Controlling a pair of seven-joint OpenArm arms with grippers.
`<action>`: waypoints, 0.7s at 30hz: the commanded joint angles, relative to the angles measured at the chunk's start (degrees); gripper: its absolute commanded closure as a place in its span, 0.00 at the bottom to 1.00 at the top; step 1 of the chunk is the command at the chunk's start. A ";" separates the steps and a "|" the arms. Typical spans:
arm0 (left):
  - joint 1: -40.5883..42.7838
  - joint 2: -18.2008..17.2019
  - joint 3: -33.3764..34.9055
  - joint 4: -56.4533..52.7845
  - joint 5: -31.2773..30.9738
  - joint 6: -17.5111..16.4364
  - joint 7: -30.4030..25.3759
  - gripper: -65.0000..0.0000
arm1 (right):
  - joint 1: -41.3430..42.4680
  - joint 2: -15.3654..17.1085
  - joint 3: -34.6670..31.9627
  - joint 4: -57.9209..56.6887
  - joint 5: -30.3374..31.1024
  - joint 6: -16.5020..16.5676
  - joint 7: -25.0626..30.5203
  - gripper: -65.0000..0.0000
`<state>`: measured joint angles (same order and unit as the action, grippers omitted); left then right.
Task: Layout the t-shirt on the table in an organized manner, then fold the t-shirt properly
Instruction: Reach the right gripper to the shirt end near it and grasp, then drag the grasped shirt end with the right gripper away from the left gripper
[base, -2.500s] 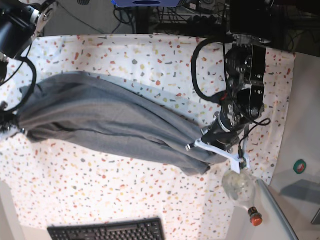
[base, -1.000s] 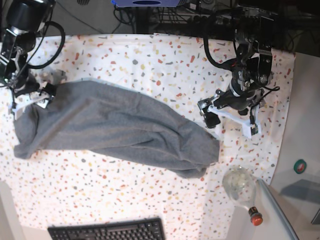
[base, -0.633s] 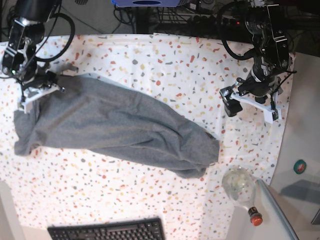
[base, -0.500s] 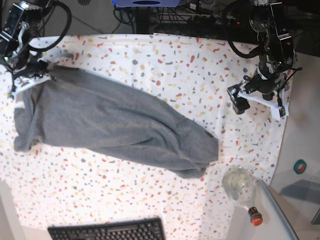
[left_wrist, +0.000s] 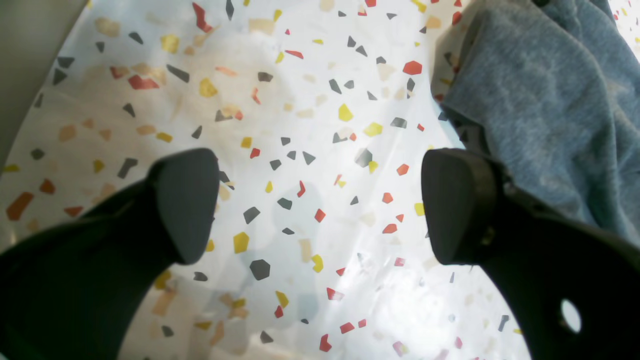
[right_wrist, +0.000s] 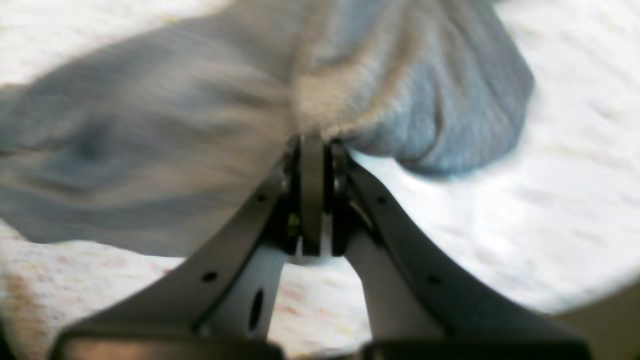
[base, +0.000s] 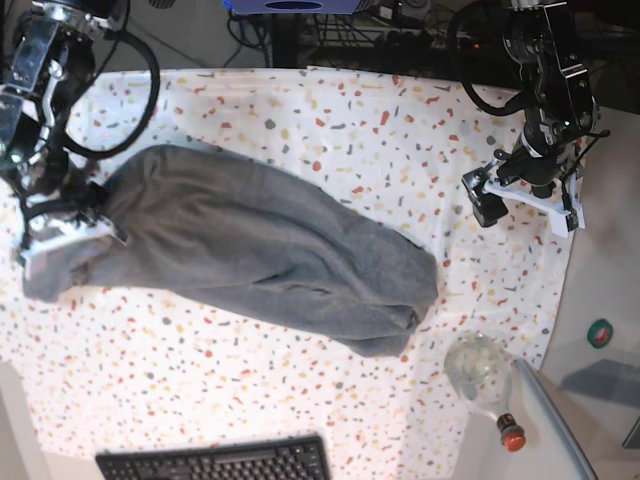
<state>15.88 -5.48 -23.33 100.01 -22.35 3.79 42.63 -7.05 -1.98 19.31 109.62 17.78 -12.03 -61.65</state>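
At frame left, the right claw (base: 62, 228) pinches the t-shirt (base: 260, 250); the left claw (base: 522, 205) gapes above the worktop (base: 330, 120).

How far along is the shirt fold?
Done: the t-shirt is on the table, but bunched in one long heap, not spread flat. In hand: the right tool is shut on the t-shirt's edge at one end; the left tool is open over bare table, beside the other end. Left: spreading it flat, then every fold.
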 joint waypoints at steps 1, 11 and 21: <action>-0.27 -0.46 -0.27 1.05 -0.02 -0.32 -1.27 0.07 | 2.61 0.18 -1.86 -0.48 0.29 -2.08 0.68 1.00; -0.19 -1.34 -0.27 1.05 -0.02 -0.32 -1.09 0.07 | 30.13 1.23 -13.46 -40.39 0.29 -11.75 10.61 1.00; -0.27 -2.04 -0.27 1.05 -0.02 -0.23 -1.09 0.07 | 31.09 5.19 -26.92 -35.56 0.46 -11.66 18.09 0.27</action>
<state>16.01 -6.98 -23.46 100.01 -22.37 3.81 42.72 23.35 2.87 -7.86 73.76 18.55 -23.42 -43.51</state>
